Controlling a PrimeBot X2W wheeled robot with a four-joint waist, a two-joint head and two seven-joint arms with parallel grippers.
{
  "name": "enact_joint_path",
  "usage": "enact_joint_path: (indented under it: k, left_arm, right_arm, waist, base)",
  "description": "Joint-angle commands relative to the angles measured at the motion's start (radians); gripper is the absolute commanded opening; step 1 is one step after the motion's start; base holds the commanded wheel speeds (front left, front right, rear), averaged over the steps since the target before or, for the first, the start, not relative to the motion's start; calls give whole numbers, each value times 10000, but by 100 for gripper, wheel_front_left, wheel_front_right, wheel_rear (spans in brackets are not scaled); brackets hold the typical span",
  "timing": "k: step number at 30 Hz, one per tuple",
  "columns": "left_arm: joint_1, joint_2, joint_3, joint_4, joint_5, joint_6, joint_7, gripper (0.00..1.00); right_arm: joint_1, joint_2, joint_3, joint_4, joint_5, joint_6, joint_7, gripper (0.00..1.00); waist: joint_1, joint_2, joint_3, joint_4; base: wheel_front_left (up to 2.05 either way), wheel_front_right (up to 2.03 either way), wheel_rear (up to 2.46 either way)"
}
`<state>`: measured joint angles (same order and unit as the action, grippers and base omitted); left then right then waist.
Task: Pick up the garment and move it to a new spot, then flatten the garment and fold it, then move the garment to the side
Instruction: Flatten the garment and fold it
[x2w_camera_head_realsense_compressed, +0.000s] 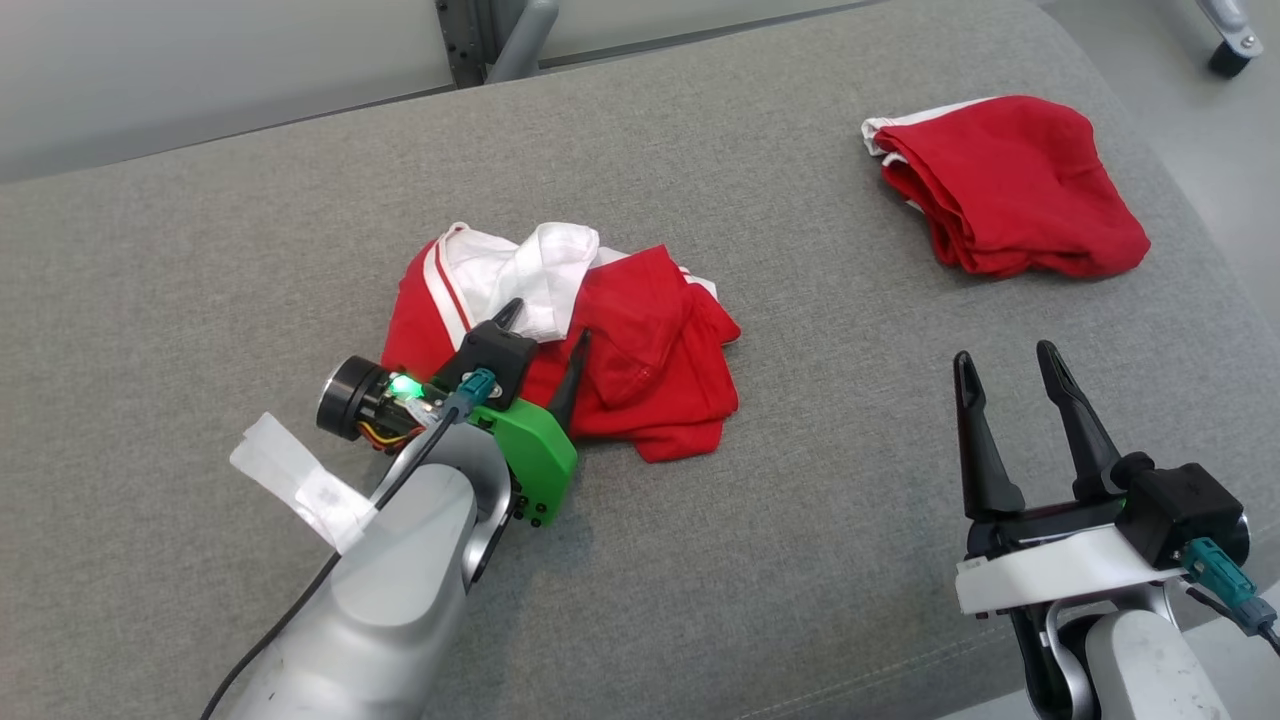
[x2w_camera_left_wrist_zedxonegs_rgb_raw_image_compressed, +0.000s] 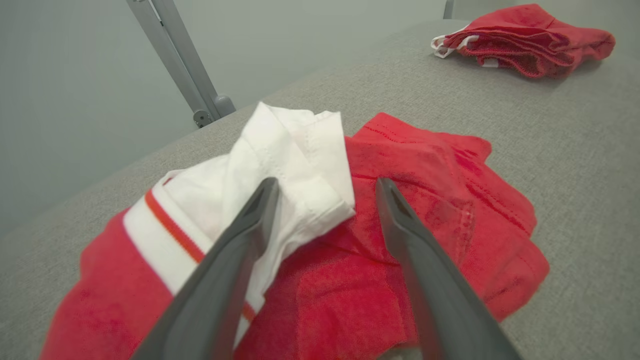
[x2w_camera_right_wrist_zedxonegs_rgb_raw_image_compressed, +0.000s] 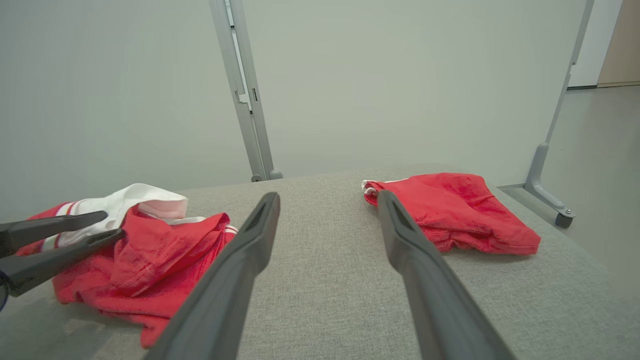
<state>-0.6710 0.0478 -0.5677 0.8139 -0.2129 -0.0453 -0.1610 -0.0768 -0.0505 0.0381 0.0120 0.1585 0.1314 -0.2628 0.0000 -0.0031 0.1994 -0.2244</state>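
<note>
Smooth tapered fingers (x2w_camera_left_wrist_zedxonegs_rgb_raw_image_compressed: 235, 255), crumpled red-white garment (x2w_camera_left_wrist_zedxonegs_rgb_raw_image_compressed: 440, 200)

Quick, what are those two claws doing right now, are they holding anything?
Left gripper: open over the crumpled garment, not gripping it.
Right gripper: open, empty.

Grey padded surface (x2w_camera_head_realsense_compressed: 800, 500); crumpled garment (x2w_camera_head_realsense_compressed: 645, 355); folded garment (x2w_camera_head_realsense_compressed: 1015, 185)

A bare test lab: grey fabric-covered table (x2w_camera_head_realsense_compressed: 700, 150), plain partition panels (x2w_camera_right_wrist_zedxonegs_rgb_raw_image_compressed: 125, 90) on castered metal frames (x2w_camera_right_wrist_zedxonegs_rgb_raw_image_compressed: 540, 165).
</note>
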Motion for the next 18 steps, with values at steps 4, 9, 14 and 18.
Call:
enact_joint_path:
  k: [4, 9, 14, 18]
  left_arm:
    - [-347, 56, 103, 523, -173, 88, -296, 17]
    - [-521, 51, 33, 678, -385, 17, -572, 0]
    - [-592, 47, -54, 460, -547, 74, -792, 0]
    - [-671, 45, 23, -348, -959, 145, -979, 0]
  right_arm:
    - [-120, -1, -66, -68, 62, -17, -32, 100]
    - [-61, -1, -109, -90, 38, -17, -32, 100]
    - [-32, -2, -98, -81, -6, -15, -32, 100]
    - [42, -2, -108, -48, -48, -17, -32, 100]
  waist:
    - [0, 31, 170, -192]
    - [0, 31, 49, 35]
    - [0, 31, -78, 252]
    - [0, 31, -244, 499]
  base:
    - [0, 0, 0]
    - [0, 0, 0]
    - [0, 0, 0]
    - [0, 0, 0]
